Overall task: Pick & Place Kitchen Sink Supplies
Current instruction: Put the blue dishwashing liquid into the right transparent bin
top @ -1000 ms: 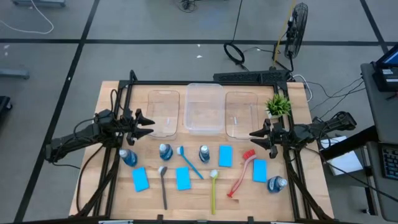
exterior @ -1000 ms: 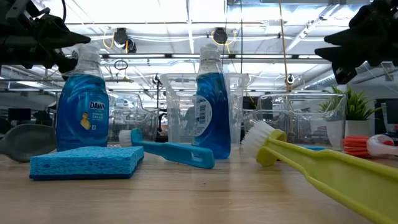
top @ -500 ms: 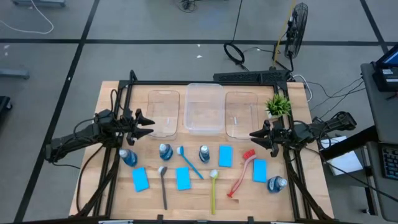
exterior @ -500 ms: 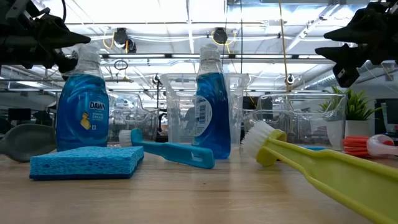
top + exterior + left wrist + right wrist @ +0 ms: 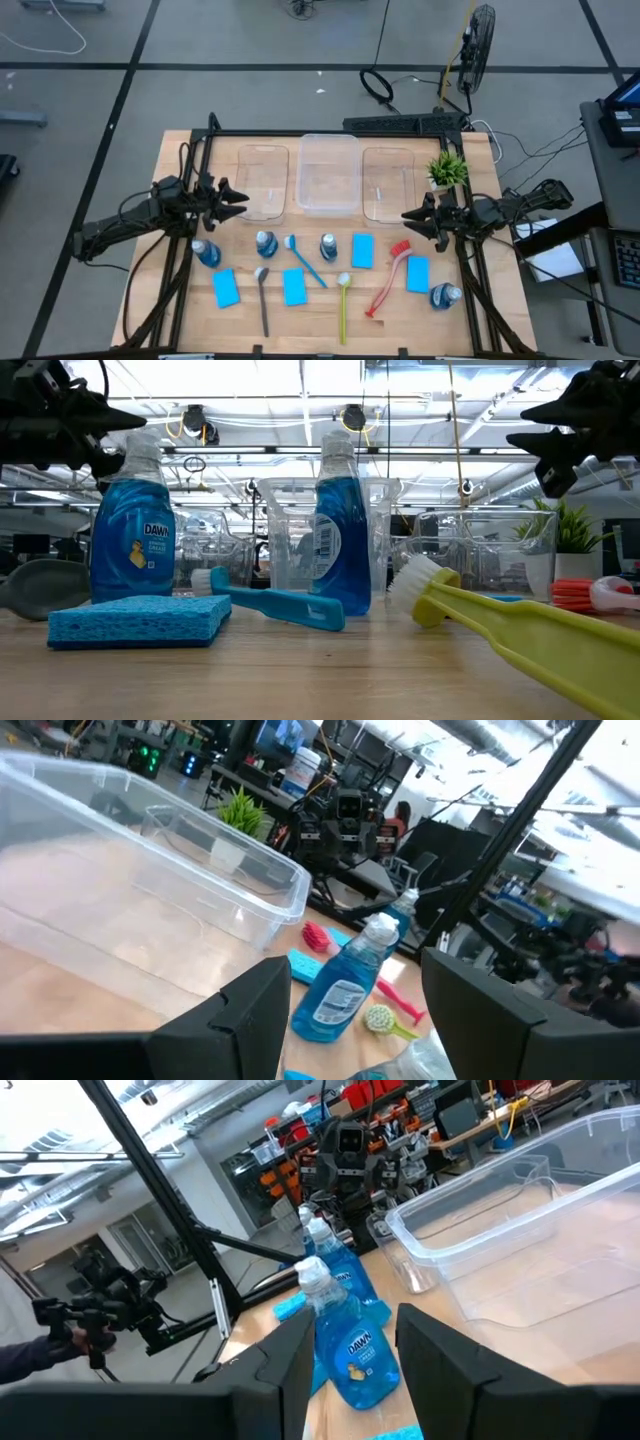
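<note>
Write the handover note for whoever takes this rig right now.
Left hand open, empty, raised beside the left clear tub. Right hand open, empty, raised beside the right tub.
Four blue bottles, four sponges and four brushes lie on the table in front of the tubs.
Done: nothing; all three tubs hold none of the supplies.
Left: every item.

place: robotics lab, probably | evidence: taped concrete floor (image 5: 250,40); floor fan (image 5: 478,40); equipment-cluttered benches (image 5: 400,1130)
</note>
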